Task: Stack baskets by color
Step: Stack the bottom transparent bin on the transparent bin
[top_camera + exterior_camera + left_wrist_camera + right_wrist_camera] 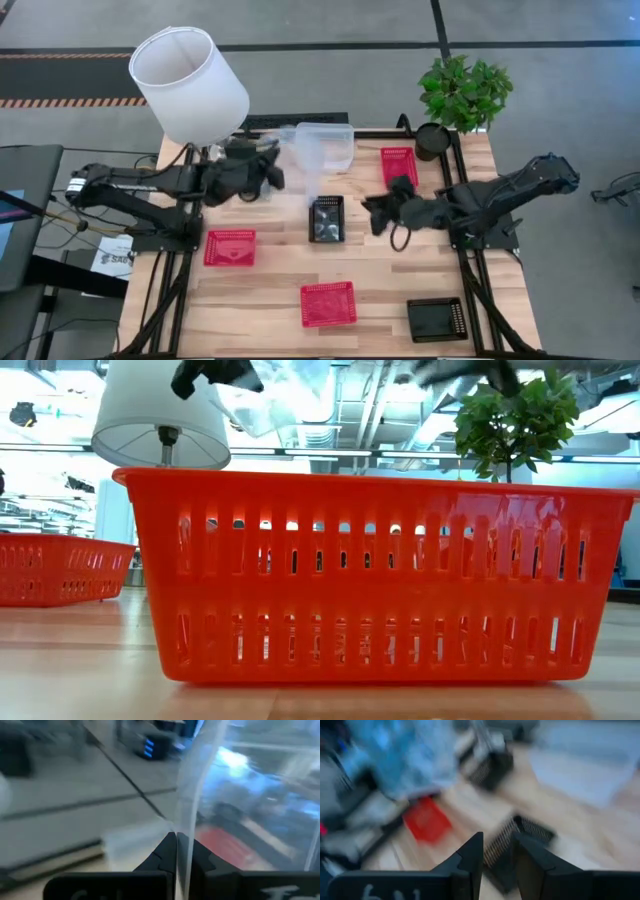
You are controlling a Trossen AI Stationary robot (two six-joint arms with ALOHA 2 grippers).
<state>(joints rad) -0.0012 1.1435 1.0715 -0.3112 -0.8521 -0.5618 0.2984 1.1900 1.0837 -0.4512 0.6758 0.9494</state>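
High view first: we see the left gripper (275,172) at the far side of the wooden slatted counter (270,290), its fingers closed on the rim of a clear see-through plastic basket (308,160) that hangs tilted above the counter, just in front of another clear basket (330,143) lying flat at the far edge. Our left wrist view confirms the pinch, with the transparent wall (200,795) running straight up from between the fingers (165,852).

We find the right gripper (378,212) over the middle of the counter, just right of a black mesh basket (326,218), with a black basket (507,845) showing between its fingers in the right wrist view; they stand partly apart, and we cannot tell whether they are actually gripping it.

Three red mesh plastic baskets lie well apart: one (230,247) on the left, one (328,303) at the near edge in the middle, one (400,165) at the far right beside the round black pot (432,141) of a green plant. Another black mesh basket (437,319) sits at the near right corner. A white lampshade (190,82) stands over the far left corner
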